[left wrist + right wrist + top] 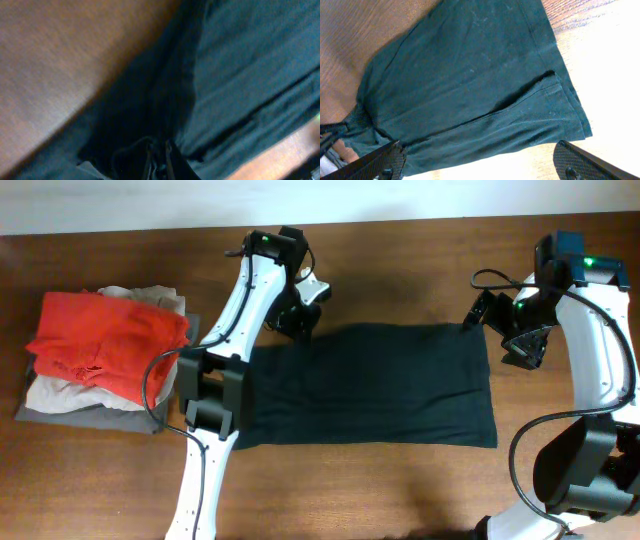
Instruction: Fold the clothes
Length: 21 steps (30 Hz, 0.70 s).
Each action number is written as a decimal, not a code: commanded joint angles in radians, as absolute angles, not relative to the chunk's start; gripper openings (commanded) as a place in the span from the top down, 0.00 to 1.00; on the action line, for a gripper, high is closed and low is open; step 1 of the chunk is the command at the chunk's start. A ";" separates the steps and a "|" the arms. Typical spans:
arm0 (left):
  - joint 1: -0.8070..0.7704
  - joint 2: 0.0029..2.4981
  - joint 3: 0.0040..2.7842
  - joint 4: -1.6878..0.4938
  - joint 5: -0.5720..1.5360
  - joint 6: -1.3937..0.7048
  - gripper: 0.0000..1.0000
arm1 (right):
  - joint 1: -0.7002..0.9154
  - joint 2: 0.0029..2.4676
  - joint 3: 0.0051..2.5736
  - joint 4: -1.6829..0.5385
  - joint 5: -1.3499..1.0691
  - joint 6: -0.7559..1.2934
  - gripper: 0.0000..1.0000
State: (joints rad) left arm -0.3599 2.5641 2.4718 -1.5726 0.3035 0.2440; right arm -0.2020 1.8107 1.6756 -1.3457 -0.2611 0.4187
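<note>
I am looking down at the desk (400,490), and the garment (370,385) is lying flat across its middle, stretching from left to right. To the left of it, a pile of folded pieces (105,355) is sitting near the left edge of the desk, apart from the garment. The left arm (215,390) is passing between the two and is covering the left end of the garment. The left claw (298,320) is standing at the far left corner of the garment, touching the cloth there. The right claw (525,345) is hanging just beside the far right corner, past the right end of the garment.
</note>
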 commanded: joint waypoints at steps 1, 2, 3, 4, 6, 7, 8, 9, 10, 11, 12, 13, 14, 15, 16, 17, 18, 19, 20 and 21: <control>-0.388 2.573 2.495 -1.618 0.315 0.255 0.87 | -0.197 1.790 1.690 -1.342 -0.249 0.419 0.01; -0.397 2.573 2.495 -1.637 0.316 0.255 0.86 | -0.197 1.790 1.690 -1.340 -0.249 0.420 0.01; -0.402 2.573 2.495 -1.645 0.318 0.255 0.86 | -0.197 1.790 1.690 -1.338 -0.249 0.420 0.01; -0.410 2.573 2.495 -1.652 0.318 0.250 0.85 | -0.197 1.790 1.690 -1.338 -0.249 0.420 0.01; -0.422 2.573 2.495 -1.664 0.318 0.235 0.84 | -0.197 1.790 1.690 -1.337 -0.249 0.420 0.01; -0.429 2.573 2.495 -1.671 0.319 0.225 0.84 | -0.197 1.790 1.690 -1.337 -0.249 0.419 0.01; -0.435 2.573 2.495 -1.679 0.319 0.225 0.84 | -0.197 1.790 1.690 -1.338 -0.249 0.420 0.01; -0.442 2.573 2.495 -1.687 0.319 0.224 0.83 | -0.197 1.790 1.690 -1.337 -0.249 0.419 0.01; -0.450 2.573 2.495 -1.688 0.318 0.213 0.84 | -0.197 1.790 1.690 -1.338 -0.249 0.420 0.01; -0.458 2.573 2.495 -1.688 0.319 0.197 0.83 | -0.197 1.790 1.690 -1.337 -0.249 0.419 0.01; -0.467 2.573 2.495 -1.688 0.319 0.186 0.84 | -0.197 1.790 1.690 -1.338 -0.249 0.419 0.01; -0.476 2.573 2.495 -1.688 0.319 0.179 0.83 | -0.197 1.790 1.690 -1.338 -0.249 0.419 0.01; -0.483 2.573 2.495 -1.688 0.319 0.170 0.83 | -0.197 1.790 1.690 -1.338 -0.249 0.419 0.01; -0.492 2.573 2.495 -1.688 0.323 0.168 0.83 | -0.197 1.790 1.690 -1.338 -0.248 0.419 0.01; -0.499 2.573 2.495 -1.688 0.326 0.168 0.83 | -0.197 1.790 1.690 -1.338 -0.245 0.419 0.01; -0.506 2.573 2.495 -1.688 0.326 0.157 0.83 | -0.197 1.790 1.690 -1.338 -0.240 0.419 0.01; -0.515 2.573 2.495 -1.688 0.327 0.138 0.84 | -0.197 1.790 1.690 -1.338 -0.230 0.420 0.01; -0.522 2.573 2.495 -1.688 0.327 0.123 0.84 | -0.197 1.790 1.690 -1.339 -0.222 0.419 0.01; -0.529 2.573 2.495 -1.688 0.326 0.123 0.87 | -0.197 1.790 1.690 -1.340 -0.215 0.419 0.01; -0.535 2.573 2.495 -1.689 0.326 0.121 0.91 | -0.197 1.790 1.690 -1.342 -0.211 0.419 0.01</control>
